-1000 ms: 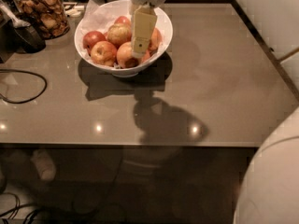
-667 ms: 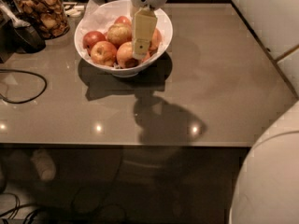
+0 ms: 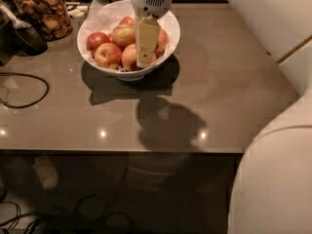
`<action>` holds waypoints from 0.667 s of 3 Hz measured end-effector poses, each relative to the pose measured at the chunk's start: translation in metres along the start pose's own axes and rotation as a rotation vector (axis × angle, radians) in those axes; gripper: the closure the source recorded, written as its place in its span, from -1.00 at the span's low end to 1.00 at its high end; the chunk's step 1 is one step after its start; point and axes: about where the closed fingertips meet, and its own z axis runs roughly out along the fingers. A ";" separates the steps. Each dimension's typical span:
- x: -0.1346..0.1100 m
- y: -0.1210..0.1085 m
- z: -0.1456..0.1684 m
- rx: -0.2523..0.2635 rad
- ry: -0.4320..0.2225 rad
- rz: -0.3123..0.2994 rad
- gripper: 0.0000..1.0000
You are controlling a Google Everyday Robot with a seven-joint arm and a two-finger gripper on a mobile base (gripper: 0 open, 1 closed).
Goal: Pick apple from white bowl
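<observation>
The white bowl [image 3: 168, 26] stands at the back of the grey table, lined with white paper and holding several apples. My gripper [image 3: 145, 61] hangs down from above over the bowl's right half, its cream tip still above the fruit. The yellow-orange apple with a red blush [image 3: 128, 57] shows just left of the gripper at the bowl's front. A deep-red apple [image 3: 96, 40] sits at the left and a duller brownish-yellow apple [image 3: 123, 33] in the middle. Another apple [image 3: 162, 40] shows to the right of the gripper.
A glass jar of brown snacks [image 3: 43, 11] stands left of the bowl, with a dark object [image 3: 27, 35] beside it. A black cable [image 3: 27, 89] loops on the table's left. The table's front edge [image 3: 122, 151] runs across the middle. My white arm body [image 3: 278, 179] fills the lower right.
My gripper has sunk a little lower towards the bowl. The bowl and apples have not visibly moved.
</observation>
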 end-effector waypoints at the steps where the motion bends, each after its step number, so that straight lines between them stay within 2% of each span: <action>1: 0.001 -0.002 0.012 -0.021 0.010 -0.003 -0.56; 2: 0.000 -0.007 0.021 -0.035 0.021 -0.012 -0.54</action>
